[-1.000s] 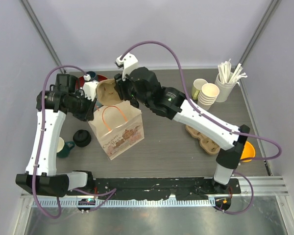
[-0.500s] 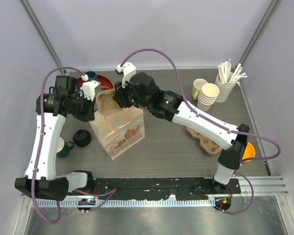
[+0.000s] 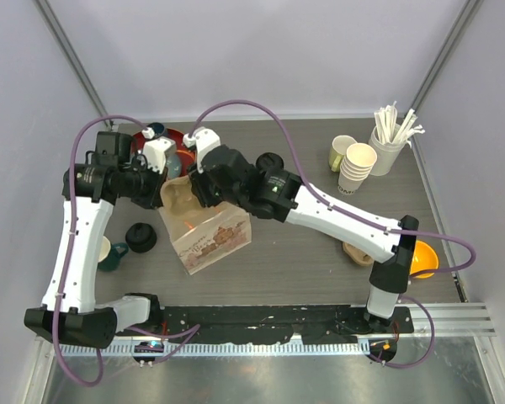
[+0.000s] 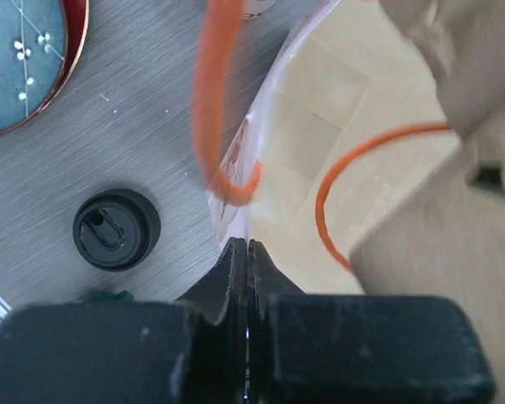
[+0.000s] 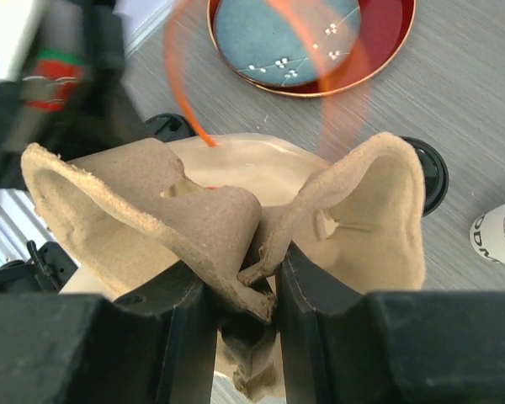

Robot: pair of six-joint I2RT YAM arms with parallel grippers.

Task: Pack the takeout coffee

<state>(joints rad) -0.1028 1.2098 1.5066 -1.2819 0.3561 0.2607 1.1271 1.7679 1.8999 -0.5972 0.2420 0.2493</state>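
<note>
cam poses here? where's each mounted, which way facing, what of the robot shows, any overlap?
Top external: fixed above and behind the bases, looks down on the table; both arms show.
Left wrist: on the left arm, looks down past the left hand, shut on the paper bag rim; loose cup lid beside.
Right wrist: on the right arm, looks along the right hand, clamping the cup carrier over the bag.
Shared: both wrist views catch the red plate and the bag's orange handle.

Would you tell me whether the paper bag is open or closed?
Open: left gripper pinches the paper bag by its rim, and the left wrist view shows its inside.
</note>
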